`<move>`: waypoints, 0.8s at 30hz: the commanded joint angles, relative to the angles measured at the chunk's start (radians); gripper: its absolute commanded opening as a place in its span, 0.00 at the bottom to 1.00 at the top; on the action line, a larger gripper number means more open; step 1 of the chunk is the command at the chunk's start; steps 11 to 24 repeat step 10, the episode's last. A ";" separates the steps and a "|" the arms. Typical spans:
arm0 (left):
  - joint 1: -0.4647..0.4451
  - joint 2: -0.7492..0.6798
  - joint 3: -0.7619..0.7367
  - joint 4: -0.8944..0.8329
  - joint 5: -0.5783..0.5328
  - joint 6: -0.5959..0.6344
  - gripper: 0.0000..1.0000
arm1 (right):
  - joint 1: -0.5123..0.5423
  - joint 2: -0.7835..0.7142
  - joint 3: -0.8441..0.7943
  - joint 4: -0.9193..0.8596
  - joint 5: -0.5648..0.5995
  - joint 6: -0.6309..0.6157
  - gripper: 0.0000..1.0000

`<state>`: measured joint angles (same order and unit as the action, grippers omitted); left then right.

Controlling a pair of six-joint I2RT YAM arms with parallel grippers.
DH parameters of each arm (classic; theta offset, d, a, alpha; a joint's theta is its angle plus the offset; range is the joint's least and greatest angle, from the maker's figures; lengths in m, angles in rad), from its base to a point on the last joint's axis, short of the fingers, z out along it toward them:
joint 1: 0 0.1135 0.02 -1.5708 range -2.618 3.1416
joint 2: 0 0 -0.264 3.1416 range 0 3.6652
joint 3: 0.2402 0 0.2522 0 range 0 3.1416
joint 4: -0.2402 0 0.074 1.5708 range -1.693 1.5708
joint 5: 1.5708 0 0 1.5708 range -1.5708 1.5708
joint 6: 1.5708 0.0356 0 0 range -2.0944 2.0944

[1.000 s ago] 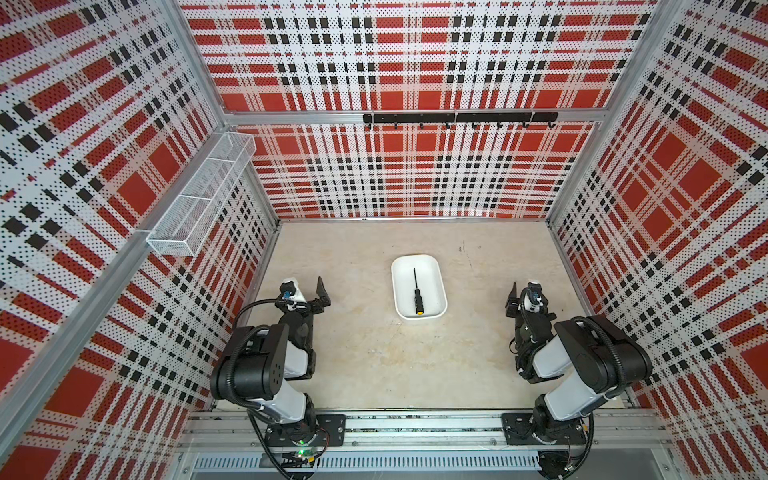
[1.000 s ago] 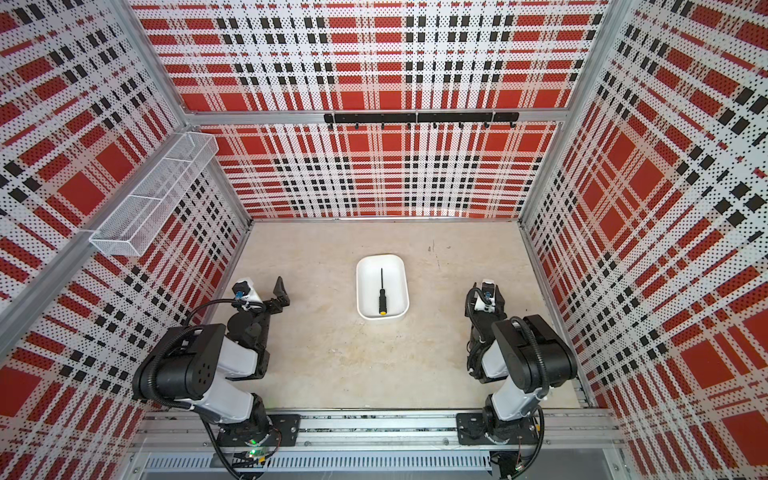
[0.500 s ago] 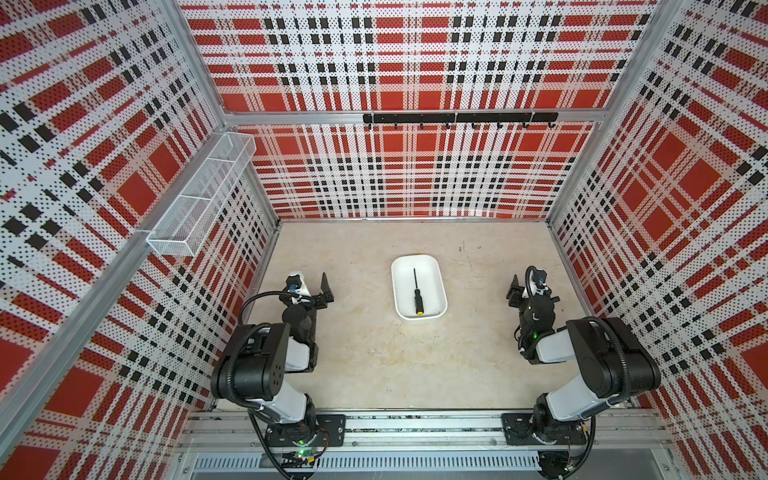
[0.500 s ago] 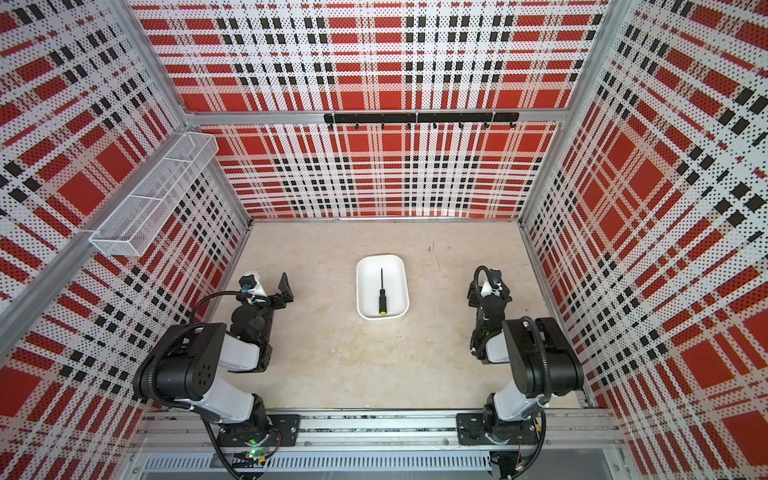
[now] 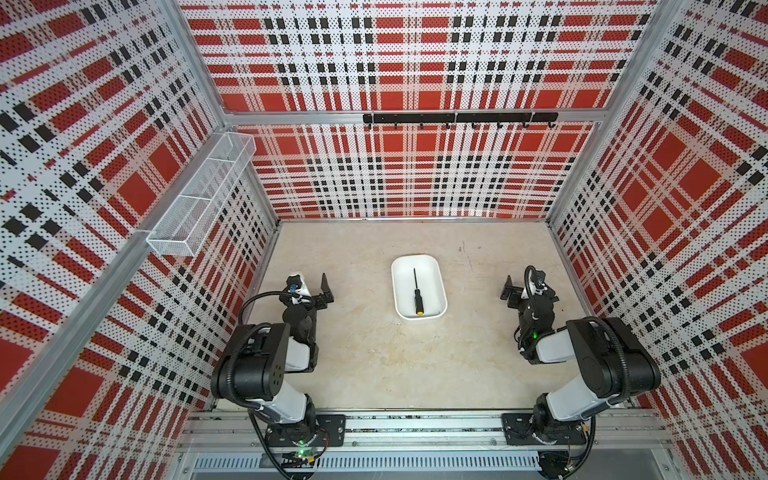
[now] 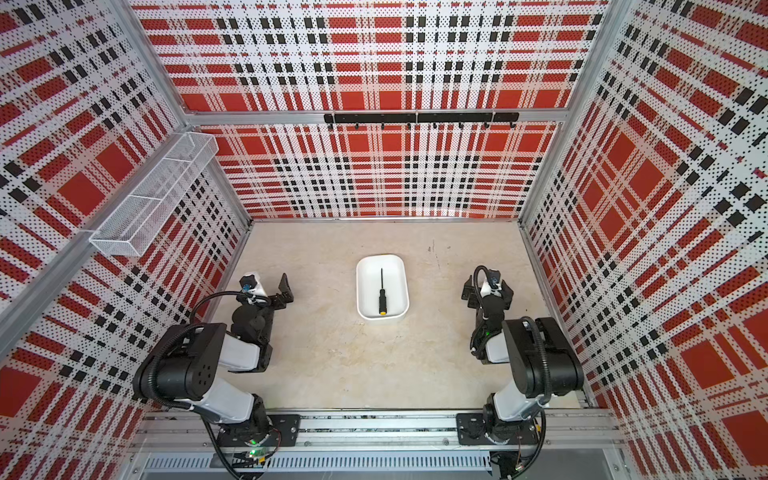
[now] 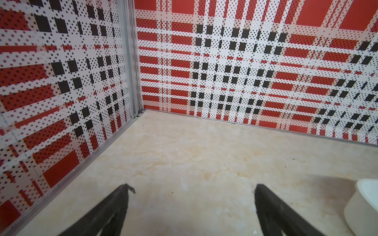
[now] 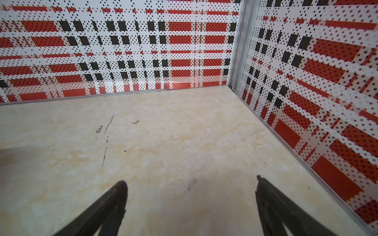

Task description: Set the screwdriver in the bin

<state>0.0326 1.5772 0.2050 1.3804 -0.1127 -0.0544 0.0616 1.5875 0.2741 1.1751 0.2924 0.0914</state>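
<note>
Screwdriver (image 5: 417,291) lies inside the bin (image 5: 430,274) on the desk (image 5: 374,365) in both top views, both arms well apart from it. Left wrist view: left jaws spread wide, empty. Right wrist view: right jaws spread wide, holding nothing.

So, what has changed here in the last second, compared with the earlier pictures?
The right gripper opened wider and shifted slightly toward the back wall; it holds nothing. The left gripper shifted only slightly and stays open and empty. Nothing was taken hold of or let go. Unchanged: the screwdriver lies in the bin, yellow end toward the arms.
</note>
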 commanded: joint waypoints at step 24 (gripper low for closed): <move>-0.005 -0.003 0.005 0.016 -0.011 0.014 0.98 | -0.001 -0.014 -0.001 0.016 0.001 -0.007 1.00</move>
